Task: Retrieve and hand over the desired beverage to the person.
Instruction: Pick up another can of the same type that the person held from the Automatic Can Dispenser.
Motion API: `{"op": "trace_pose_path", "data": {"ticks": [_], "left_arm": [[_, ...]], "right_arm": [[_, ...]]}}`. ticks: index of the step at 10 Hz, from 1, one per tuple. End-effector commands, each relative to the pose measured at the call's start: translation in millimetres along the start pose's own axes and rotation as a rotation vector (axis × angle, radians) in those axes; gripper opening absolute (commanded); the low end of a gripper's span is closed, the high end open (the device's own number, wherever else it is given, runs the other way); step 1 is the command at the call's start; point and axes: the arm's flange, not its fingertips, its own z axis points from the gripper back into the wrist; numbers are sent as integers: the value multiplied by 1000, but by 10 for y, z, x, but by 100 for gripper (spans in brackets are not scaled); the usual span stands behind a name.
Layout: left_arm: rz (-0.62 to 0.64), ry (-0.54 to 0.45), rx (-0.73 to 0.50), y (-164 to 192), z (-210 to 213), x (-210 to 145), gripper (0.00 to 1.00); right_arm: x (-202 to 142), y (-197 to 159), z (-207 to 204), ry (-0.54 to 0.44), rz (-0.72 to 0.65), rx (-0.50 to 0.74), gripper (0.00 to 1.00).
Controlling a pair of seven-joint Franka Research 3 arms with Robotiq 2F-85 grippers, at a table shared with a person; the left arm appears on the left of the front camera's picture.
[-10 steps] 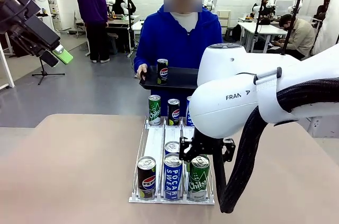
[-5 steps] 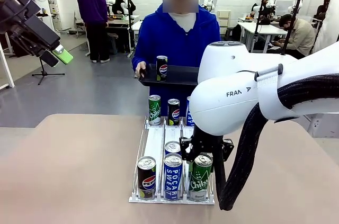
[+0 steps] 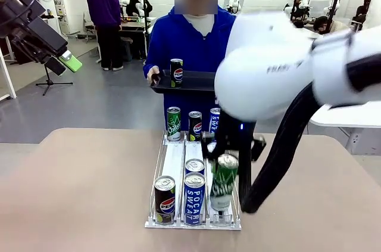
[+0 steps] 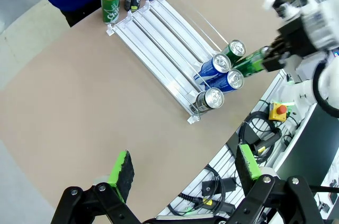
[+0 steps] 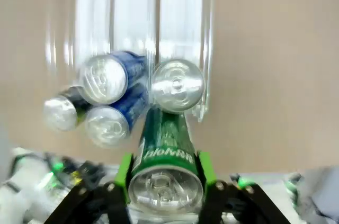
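1. Green cylindrical aluminium Chilsung can, silver top with pull tab: clamped between the green pads of the right gripper and lifted, tilted, above the near end of the rack's right-hand lane. In the right wrist view the same can sits at 6 o'clock, pinched on both sides by the green pads.
2. Right gripper: fingers closed on the green can; its white arm enters from 3 o'clock in the front view.
3. Clear plastic three-lane can rack on the table: at its near end a black Pepsi can in the left lane and a blue Pocari Sweat can in the middle lane, with a second blue can just behind the latter.
4. At the rack's far end, at 12 o'clock, stand a second green can, a black Pepsi can and a blue can.
5. The person in a royal-blue hoodie stands at the far side of the table, holding a black rectangular tray that carries one upright black Pepsi can.
6. Left gripper: fingers spread wide apart, holding nothing, raised high above the beige table, well apart from the rack.
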Motion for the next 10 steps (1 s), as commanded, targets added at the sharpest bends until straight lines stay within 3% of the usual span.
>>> {"op": "trace_pose_path", "data": {"ticks": [1, 4, 6, 9, 10], "left_arm": [[-11, 13, 5, 12, 31, 0, 100], [-11, 13, 5, 12, 31, 0, 100], [-11, 13, 5, 12, 31, 0, 100], [-11, 13, 5, 12, 31, 0, 100], [-11, 13, 5, 12, 31, 0, 100]], "right_arm": [[60, 155, 810, -72, -40, 26, 0], [227, 511, 1668, -134, -83, -20, 0], [563, 615, 1967, -87, -89, -52, 0], [924, 576, 2018, -8, -112, -40, 0], [712, 435, 1864, -62, -91, -30, 0]]}}
